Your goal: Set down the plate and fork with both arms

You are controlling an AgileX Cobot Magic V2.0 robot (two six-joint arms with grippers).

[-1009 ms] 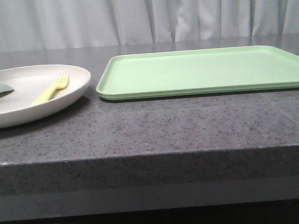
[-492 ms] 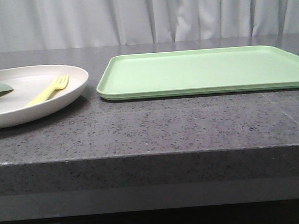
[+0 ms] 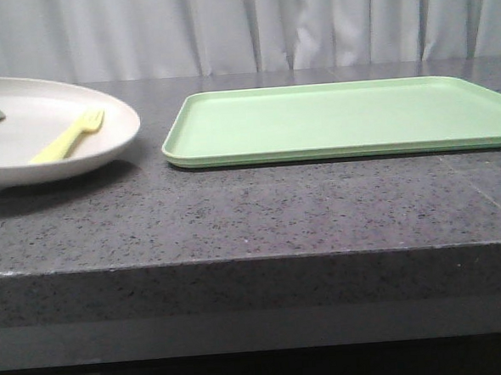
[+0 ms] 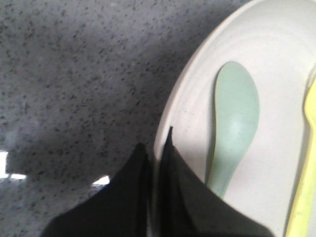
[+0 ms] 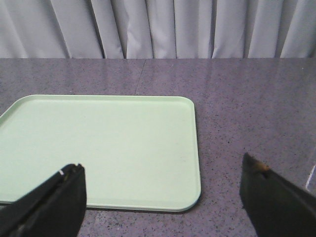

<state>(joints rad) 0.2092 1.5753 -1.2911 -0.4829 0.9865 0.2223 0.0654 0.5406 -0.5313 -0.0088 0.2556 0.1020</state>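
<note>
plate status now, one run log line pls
left gripper: shut on plate rim, lifted | fork, spoon: on plate | right gripper: open | tray

A dark grey speckled stone tabletop (image 3: 260,212) with a thick front edge fills the lower part of the front view. Behind it, pale grey-white pleated curtains (image 3: 308,22) hang across the whole back. Soft, even light falls on the polished surface, leaving faint reflections.

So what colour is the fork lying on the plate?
Pale yellow; the fork shows best in the front view, lying on the off-white plate.
</note>
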